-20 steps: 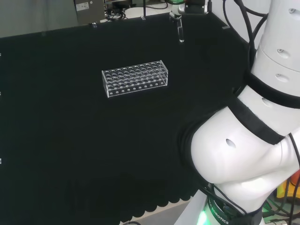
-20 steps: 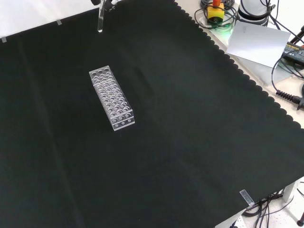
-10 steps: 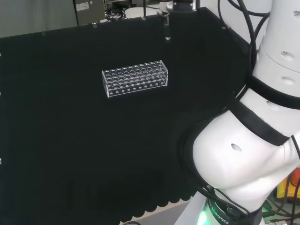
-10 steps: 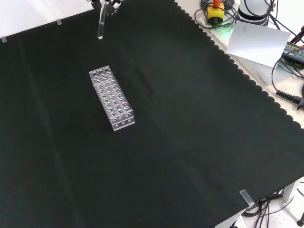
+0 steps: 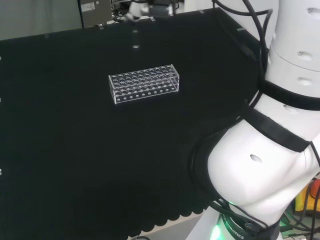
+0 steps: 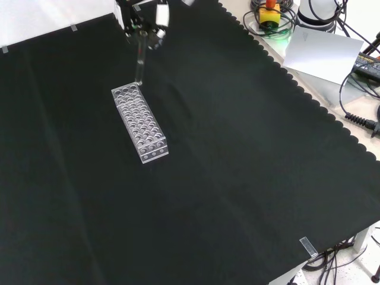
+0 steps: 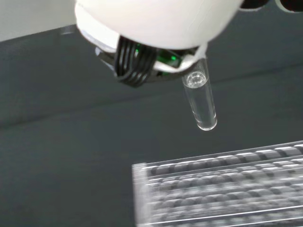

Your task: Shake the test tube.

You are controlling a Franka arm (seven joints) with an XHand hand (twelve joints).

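Observation:
A clear test tube [image 6: 140, 59] hangs upright from the black and white hand [image 6: 142, 15], which is shut on its top end. In the front view the tube's tip is just above the far end of the clear plastic tube rack [image 6: 139, 122]. The head view shows the hand [image 5: 150, 4] at the top edge, with the faint tube [image 5: 135, 40] below it, beyond the rack [image 5: 144, 83]. From the wrist, the tube [image 7: 201, 101] sticks out from under the hand [image 7: 151, 23], with its rounded tip above the blurred rack [image 7: 222, 189]. The rack's holes look empty.
The arm's white links [image 5: 260, 165] take up the right of the head view. Beyond the cloth's scalloped edge in the front view lie a white sheet [image 6: 323, 53], cables [image 6: 362, 119] and a yellow and red button box [image 6: 270, 13].
The hand has carried the tube leftward in the head view and lower in the front view, from near the cloth's far edge to just over the rack's far end.

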